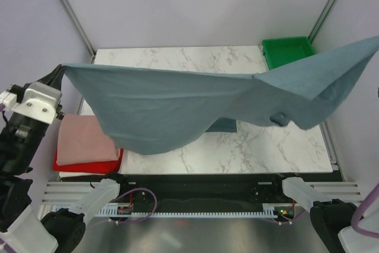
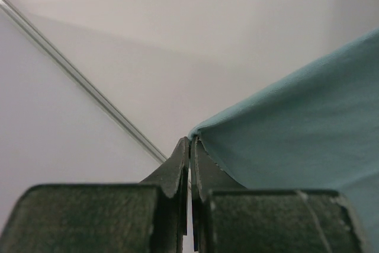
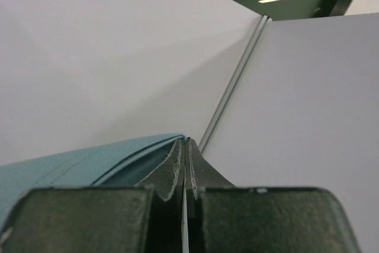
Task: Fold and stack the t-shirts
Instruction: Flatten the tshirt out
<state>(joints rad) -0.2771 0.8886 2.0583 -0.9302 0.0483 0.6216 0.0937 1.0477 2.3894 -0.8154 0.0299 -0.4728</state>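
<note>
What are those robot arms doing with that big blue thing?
They are holding up a blue-grey t-shirt to fold it. The left gripper pinches one corner and the right gripper pinches the other end, so the shirt hangs stretched between them above the table, sagging in the middle. A folded pink shirt lies in a red tray at the table's left edge. A green tray sits at the far right corner.

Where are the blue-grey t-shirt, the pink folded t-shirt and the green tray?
blue-grey t-shirt (image 1: 160,108), top view, hanging middle.
pale pink folded t-shirt (image 1: 83,137), top view, upper face.
green tray (image 1: 287,51), top view, bare floor.
</note>
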